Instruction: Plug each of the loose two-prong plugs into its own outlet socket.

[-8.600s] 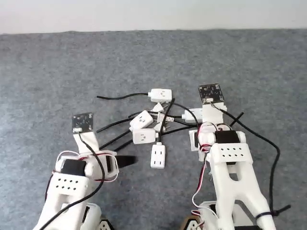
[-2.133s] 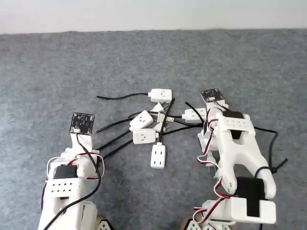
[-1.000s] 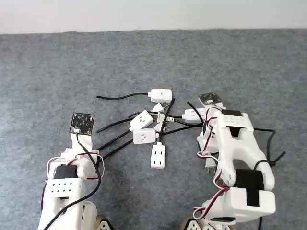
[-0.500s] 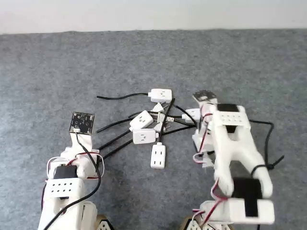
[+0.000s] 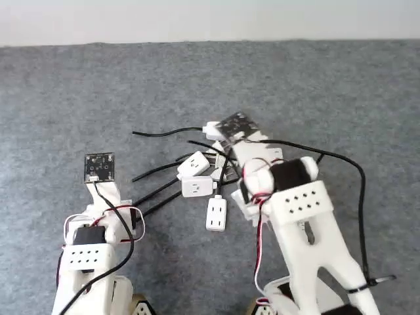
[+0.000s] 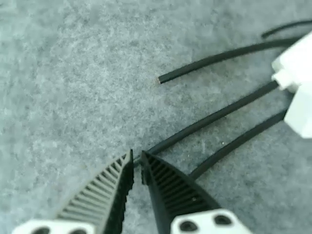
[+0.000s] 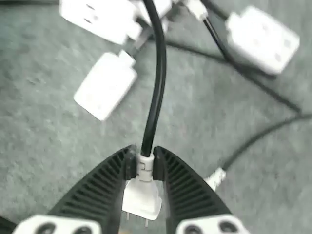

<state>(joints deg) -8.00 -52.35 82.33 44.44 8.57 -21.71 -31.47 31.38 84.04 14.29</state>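
Leftward swung the right gripper, over white plastic outlet sockets, clamped on a white two-prong plug; left gripper sat nearly closed beside a black cable.

1. Grey felt-like mat: covers the work surface in the high view, from the 6 o'clock edge to the far border. The texture is fibrous and uniform.
2. Pale band: spans the full width at 12 o'clock and adjoins the mat's far edge.
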